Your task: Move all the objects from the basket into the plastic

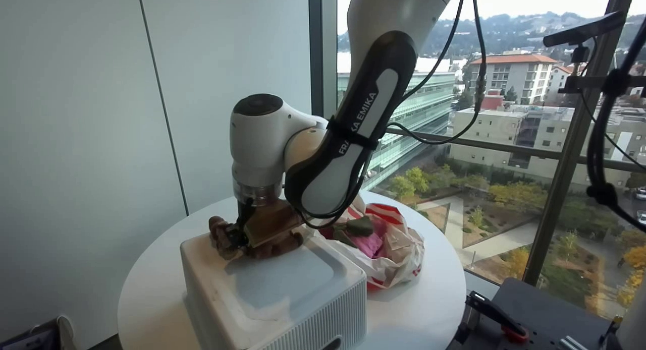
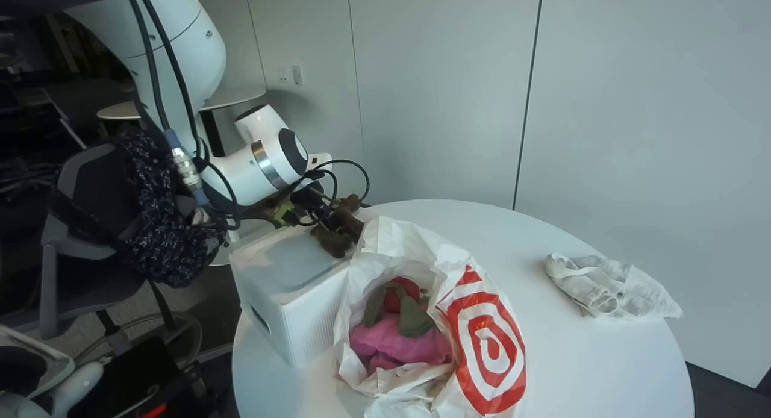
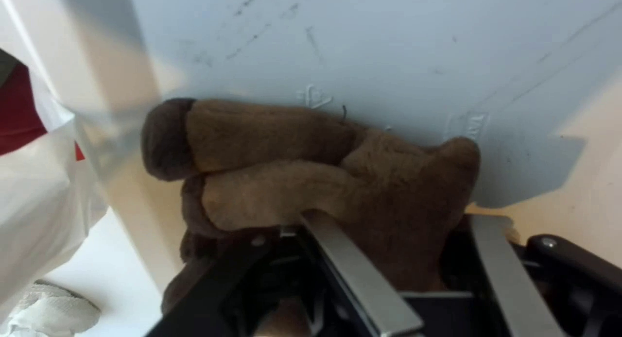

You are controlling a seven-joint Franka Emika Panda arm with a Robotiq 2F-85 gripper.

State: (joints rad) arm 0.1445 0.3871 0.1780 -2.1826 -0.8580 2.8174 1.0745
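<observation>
In the wrist view we had the brown plush (image 3: 350, 181) at the middle of the frame, lying on the upward face of the white box (image 3: 388, 50), straight ahead of the gripper (image 3: 394, 218), whose parts filled the lower part. Its limbs, the long axis, ran nearly level across the frame with dark ends at the left, while its body bent downward between the fingers (image 3: 360, 274). The coming move turned on that, we judged: the fingers flanked the body, one to its left and one to its right, part-way apart. Whether they had taken hold, we could not tell. The plastic bag (image 3: 43, 206) sat at the left edge, on the side where the dark ends pointed, right beside the box. In an exterior view it stood at lower centre, down and right from the gripper, with the pink cloth (image 2: 391, 346) and a green piece (image 2: 415, 318) in its mouth. A lift and a carry that way seemed called for.
</observation>
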